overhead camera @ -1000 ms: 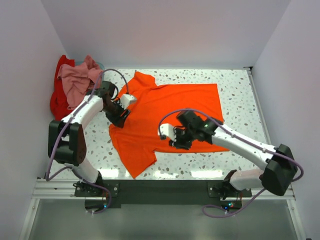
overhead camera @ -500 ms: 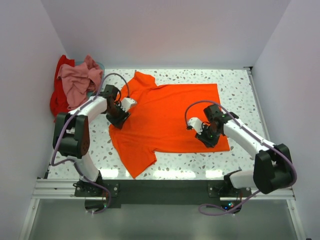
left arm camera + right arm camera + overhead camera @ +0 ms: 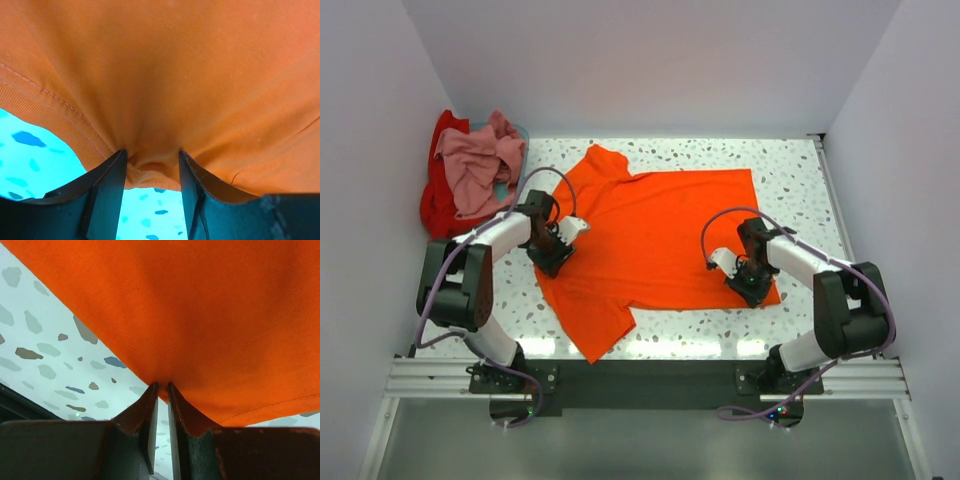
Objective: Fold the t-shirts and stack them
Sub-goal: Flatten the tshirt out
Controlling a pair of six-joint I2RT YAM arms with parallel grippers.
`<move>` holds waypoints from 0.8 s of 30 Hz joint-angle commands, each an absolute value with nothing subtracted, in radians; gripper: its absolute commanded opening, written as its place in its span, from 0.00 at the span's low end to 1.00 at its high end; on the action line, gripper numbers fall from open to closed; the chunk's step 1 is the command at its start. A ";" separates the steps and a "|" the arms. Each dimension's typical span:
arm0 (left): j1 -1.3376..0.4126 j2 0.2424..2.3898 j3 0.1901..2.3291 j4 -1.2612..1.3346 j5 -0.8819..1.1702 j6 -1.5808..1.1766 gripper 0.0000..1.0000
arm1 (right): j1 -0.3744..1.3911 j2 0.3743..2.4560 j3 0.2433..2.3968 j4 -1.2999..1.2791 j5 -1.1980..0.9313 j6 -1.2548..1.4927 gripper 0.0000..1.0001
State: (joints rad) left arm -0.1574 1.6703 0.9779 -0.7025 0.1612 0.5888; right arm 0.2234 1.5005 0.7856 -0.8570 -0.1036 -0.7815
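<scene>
The bright orange t-shirt (image 3: 660, 225) lies spread flat on the speckled table, collar to the left and hem to the right. My left gripper (image 3: 552, 262) is at the shirt's left edge; in the left wrist view (image 3: 152, 160) a bunched fold of orange cloth (image 3: 175, 75) with a stitched hem sits between its open jaws. My right gripper (image 3: 752, 285) is at the near right hem corner; in the right wrist view (image 3: 161, 387) its jaws are almost together on the orange cloth's (image 3: 210, 305) edge. The dusty pink t-shirt (image 3: 470, 165) lies crumpled on the red t-shirt (image 3: 438, 208) at the far left.
The pink and red pile sits against the left wall (image 3: 370, 200). The white wall (image 3: 660, 70) closes the back and another wall (image 3: 910, 200) the right. A black rail (image 3: 640, 380) with both arm bases runs along the near edge.
My right gripper has moved from the shirt's near middle out to its near right hem corner and come down on it. My left gripper shifted slightly nearer along the left edge.
</scene>
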 commanded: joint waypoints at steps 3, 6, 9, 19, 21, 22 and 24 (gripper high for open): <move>-0.156 1.608 0.910 -0.828 0.205 0.629 0.50 | 0.222 1.415 0.738 -0.969 -0.117 -0.818 0.16; -0.156 1.565 0.942 -0.899 0.273 0.647 0.51 | 0.221 1.373 0.835 -1.102 -0.185 -0.844 0.19; -0.156 1.563 1.086 -0.942 0.371 0.632 0.55 | 0.218 1.373 0.979 -1.184 -0.284 -0.864 0.22; -0.095 1.924 1.720 -0.651 0.453 0.319 0.64 | 0.101 1.675 1.451 -0.977 -0.379 -0.640 0.29; -0.092 1.998 1.813 -0.597 0.431 0.250 0.65 | 0.055 1.809 1.587 -0.918 -0.377 -0.569 0.29; -0.091 2.072 1.897 -0.583 0.431 0.230 0.66 | 0.042 1.853 1.632 -0.896 -0.373 -0.542 0.29; -0.087 2.138 1.969 -0.529 0.407 0.177 0.68 | 0.003 1.983 1.762 -0.836 -0.364 -0.462 0.29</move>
State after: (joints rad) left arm -0.0956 2.0457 1.8614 -0.6422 0.4129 0.3099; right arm 0.0525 1.8603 1.6257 -0.9733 -0.3538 -0.6121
